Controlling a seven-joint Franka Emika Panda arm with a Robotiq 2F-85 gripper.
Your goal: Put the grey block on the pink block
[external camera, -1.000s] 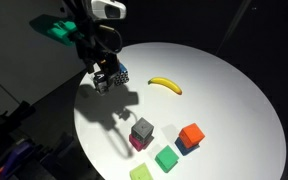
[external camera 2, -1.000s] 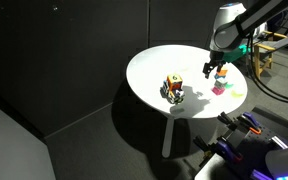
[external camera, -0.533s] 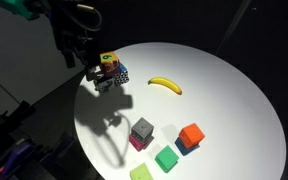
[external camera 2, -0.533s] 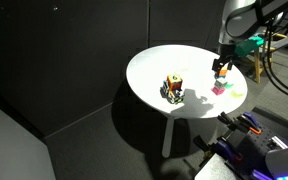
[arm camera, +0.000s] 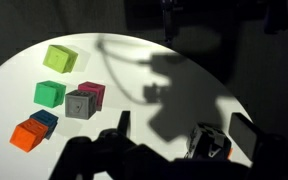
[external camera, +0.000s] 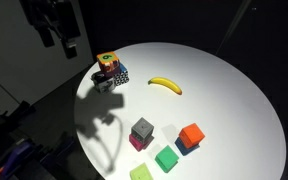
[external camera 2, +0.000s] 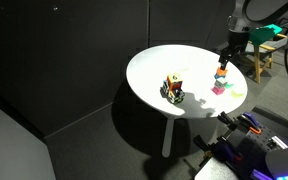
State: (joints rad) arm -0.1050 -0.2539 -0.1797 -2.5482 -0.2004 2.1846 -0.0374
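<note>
Spotlit white table, black surroundings.
Hard light from above washes the table (external camera: 234, 90) almost to glare; beyond its rim the room is near black. The arm (external camera: 59, 25) throws a crisp shadow (external camera: 104, 130) on the table's left part. Below the table in the wrist view, the gripper (arm camera: 162, 140) is a dim, blurred silhouette.

The grey block (external camera: 142, 128) is plain dark grey and the pink block (external camera: 135, 143) is magenta. Then there's an orange-red cube (external camera: 192, 133), a blue cube (arm camera: 45, 119), a green cube (external camera: 166, 158), a lime cube (arm camera: 60, 58), a yellow banana (external camera: 165, 85), and a multicoloured patterned cube (external camera: 109, 70) with an orange top. The table (external camera: 229, 95) is white.
</note>
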